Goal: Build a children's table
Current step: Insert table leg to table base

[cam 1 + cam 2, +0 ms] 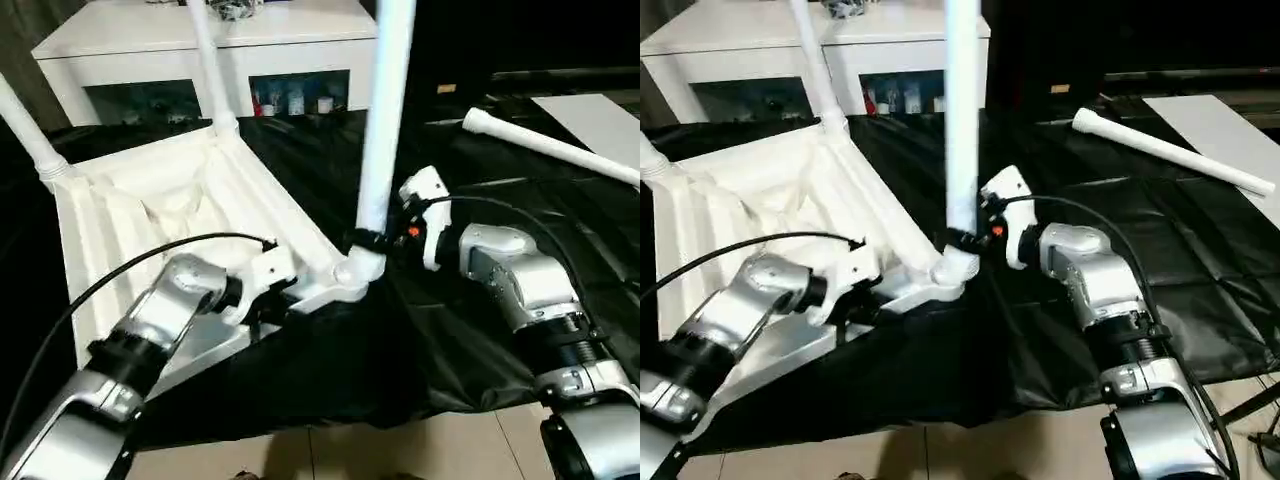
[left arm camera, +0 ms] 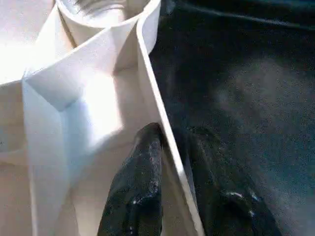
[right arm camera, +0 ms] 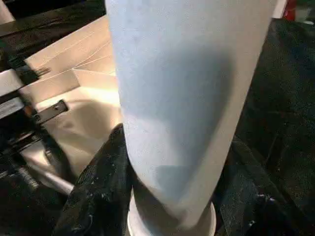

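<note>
Right wrist view: we see the right gripper (image 3: 170,196) clamped on the upright leg (image 3: 187,98) just above its corner socket; the left gripper (image 2: 172,187) stands open astride the tabletop's rim (image 2: 150,93) beside it.

Three upright legs (image 1: 385,110) crowd the upturned table (image 1: 150,215), loose leg (image 1: 550,145) lying apart, black cloth (image 1: 470,330) around it bare.

Dim room with light falling from above, white tabletop (image 1: 150,205) glaring and bleached of detail, black cloth (image 1: 470,330) swallowing shadow, upright leg (image 3: 187,98) soft and shaded on one side in the right wrist view, slight grain throughout
</note>
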`<state>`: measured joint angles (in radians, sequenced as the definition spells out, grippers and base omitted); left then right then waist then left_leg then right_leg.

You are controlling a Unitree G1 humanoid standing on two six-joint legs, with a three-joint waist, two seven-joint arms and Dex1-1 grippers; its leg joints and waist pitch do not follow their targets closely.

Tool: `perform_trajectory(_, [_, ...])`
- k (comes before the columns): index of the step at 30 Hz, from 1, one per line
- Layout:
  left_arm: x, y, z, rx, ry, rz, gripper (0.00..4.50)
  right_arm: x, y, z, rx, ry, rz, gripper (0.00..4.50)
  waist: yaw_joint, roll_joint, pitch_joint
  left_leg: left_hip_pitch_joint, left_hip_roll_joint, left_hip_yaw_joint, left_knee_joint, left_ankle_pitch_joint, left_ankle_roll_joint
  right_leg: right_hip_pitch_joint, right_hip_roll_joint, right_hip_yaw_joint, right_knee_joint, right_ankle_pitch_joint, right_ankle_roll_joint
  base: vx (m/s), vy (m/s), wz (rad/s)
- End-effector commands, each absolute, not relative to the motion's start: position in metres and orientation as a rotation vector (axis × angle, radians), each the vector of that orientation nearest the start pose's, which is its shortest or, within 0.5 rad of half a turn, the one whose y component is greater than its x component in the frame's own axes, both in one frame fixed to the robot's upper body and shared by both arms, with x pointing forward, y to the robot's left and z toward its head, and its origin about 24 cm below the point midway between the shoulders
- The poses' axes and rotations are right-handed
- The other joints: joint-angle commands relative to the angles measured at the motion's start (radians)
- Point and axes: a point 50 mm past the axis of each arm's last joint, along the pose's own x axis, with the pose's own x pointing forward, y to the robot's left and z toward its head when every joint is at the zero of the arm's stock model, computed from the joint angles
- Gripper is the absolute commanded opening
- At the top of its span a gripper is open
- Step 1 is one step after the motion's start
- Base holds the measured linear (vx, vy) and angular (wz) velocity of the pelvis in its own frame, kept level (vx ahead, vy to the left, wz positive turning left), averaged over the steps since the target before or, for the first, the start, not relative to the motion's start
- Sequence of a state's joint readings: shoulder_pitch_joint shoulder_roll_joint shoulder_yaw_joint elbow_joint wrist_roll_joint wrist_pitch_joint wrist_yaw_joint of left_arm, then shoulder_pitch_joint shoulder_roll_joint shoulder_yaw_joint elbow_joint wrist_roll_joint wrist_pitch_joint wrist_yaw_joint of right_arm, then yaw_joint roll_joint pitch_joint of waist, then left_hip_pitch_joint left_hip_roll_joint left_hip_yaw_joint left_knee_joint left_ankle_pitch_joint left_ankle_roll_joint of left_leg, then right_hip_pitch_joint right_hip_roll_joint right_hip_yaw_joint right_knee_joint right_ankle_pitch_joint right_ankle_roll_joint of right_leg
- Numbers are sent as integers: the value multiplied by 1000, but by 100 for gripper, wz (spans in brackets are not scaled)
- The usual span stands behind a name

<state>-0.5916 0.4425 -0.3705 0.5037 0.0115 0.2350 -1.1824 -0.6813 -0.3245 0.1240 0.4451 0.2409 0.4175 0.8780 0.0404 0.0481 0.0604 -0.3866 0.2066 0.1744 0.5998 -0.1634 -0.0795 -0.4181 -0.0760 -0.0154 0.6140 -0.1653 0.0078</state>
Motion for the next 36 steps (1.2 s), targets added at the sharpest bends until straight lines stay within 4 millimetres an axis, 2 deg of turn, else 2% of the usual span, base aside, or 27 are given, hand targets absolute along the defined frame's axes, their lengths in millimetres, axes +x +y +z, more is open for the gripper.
perform_trajectory(1, [309, 136, 55, 432, 541, -1345, 67, 352, -125, 120, -73, 231, 983, 186, 7, -2, -82, 21, 5, 4, -65, -242, 13, 54, -33, 12, -60, -135, -269, 0, 0, 0])
perform_trajectory(4, [309, 136, 54, 434, 540, -1338, 67, 350, -120, 116, -63, 246, 1016, 186, 10, -6, -82, 21, 4, 5, -65, -239, 16, 54, -34, 13, -61, -147, -264, 0, 0, 0])
perform_trajectory(10, [311, 137, 54, 437, 536, -1311, 67, 343, -112, 110, -63, 282, 1084, 186, 15, -5, -81, 21, 5, 5, -66, -237, 14, 53, -34, 13, -61, -156, -254, 0, 0, 0])
perform_trajectory(36, [312, 140, 56, 441, 531, -1303, 65, 343, -118, 87, -78, 360, 1071, 186, 13, -5, -80, 20, 4, 4, -68, -249, 10, 52, -35, 13, -64, -186, -248, 0, 0, 0])
